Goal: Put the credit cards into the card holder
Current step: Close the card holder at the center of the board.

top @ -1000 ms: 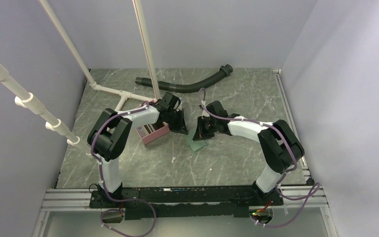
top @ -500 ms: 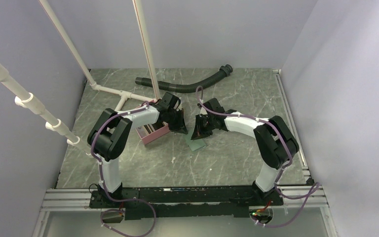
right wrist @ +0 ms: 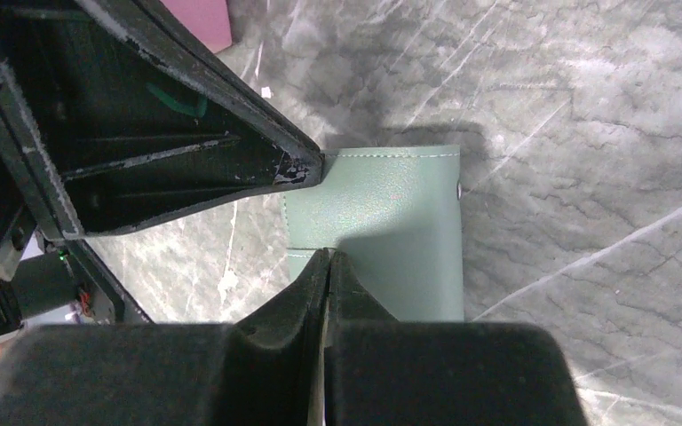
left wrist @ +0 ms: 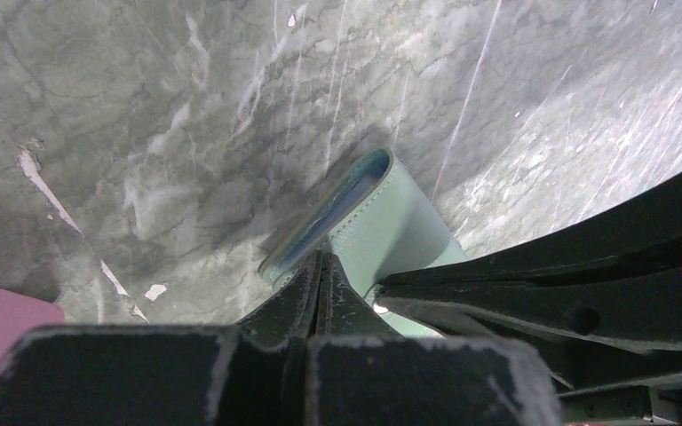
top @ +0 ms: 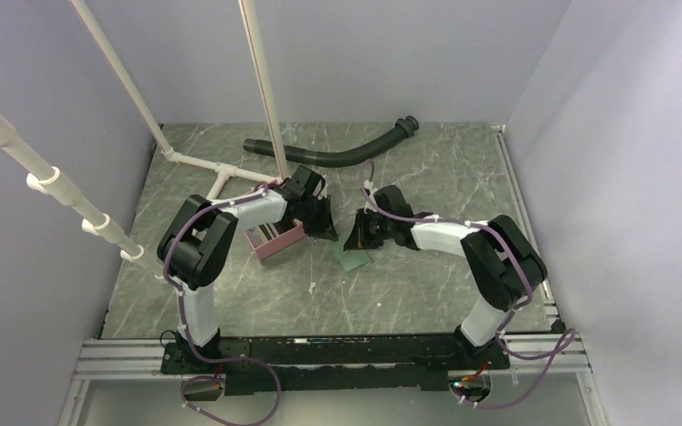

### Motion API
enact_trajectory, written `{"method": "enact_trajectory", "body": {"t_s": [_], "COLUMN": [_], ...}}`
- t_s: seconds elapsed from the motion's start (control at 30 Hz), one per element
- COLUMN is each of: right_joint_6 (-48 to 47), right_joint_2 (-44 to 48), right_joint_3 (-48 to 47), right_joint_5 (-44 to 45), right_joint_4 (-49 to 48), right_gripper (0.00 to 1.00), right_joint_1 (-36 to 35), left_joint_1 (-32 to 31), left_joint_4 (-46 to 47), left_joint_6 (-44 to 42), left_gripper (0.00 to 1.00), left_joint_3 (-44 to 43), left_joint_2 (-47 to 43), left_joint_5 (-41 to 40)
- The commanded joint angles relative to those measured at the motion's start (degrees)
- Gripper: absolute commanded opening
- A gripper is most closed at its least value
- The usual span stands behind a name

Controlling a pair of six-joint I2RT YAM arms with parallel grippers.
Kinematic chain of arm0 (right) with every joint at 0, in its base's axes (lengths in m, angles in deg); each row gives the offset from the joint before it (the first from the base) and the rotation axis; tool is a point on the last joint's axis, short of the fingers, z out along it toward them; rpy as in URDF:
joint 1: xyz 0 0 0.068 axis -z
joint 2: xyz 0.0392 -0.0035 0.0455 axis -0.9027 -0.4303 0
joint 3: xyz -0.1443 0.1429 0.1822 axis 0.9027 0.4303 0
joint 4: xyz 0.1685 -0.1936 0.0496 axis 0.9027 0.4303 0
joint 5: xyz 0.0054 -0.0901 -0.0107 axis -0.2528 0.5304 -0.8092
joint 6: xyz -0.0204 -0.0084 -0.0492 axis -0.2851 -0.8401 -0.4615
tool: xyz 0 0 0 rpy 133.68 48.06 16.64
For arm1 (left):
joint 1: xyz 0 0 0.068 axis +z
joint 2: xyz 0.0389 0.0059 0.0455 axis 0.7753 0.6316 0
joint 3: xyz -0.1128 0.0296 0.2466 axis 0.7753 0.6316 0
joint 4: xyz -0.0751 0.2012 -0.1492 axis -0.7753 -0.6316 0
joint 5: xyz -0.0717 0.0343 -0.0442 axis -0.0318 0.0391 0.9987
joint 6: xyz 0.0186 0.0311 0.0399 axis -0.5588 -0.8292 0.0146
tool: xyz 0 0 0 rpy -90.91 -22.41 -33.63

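From above, the card holder point(top: 352, 259) lies on the bench point(top: 408, 293) beneath the right gripper point(top: 358, 238), near the pink box point(top: 275, 241). Left wrist: the left gripper point(left wrist: 320, 269), fingers pressed together, meets the holder's open edge. Right wrist: the fingers are closed, tips over the holder.

Text, labels, brands, numbers, signs: none can be read in any of the three views.
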Motion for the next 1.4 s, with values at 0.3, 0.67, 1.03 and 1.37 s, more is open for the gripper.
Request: {"method": "enact_trajectory", "body": {"t_s": [0.3,0.67,1.03,1.37], "right_joint_6": [-1.49,0.78,0.75,0.56], "right_joint_2": [0.63,-1.37,-1.01,-1.00], "right_joint_3": [15.76,15.59,15.32,15.50], "right_joint_5": [15.81,11.76,11.14,10.88], "right_joint_4": [-8.94,-11.44,-10.76,-10.70], "right_gripper": [0.00,0.00,0.00,0.00], "right_joint_1": [-0.85,-0.80,-0.29,0.05], "left_joint_1": [-0.41,-0.57,-1.99,-2.60], "left_joint_4": [-5.78,0.00,2.65,1.66], "left_joint_6": [-3.60,3.07,5.54,3.99], "left_gripper": [0.01,0.00,0.00,0.00], "left_joint_3": [-0.26,3.17,5.24,2.82], "left_joint_2": [-2.83,-9.15,-6.75,-3.11], "left_joint_5": [1.30,12.52,10.38,7.43]}}
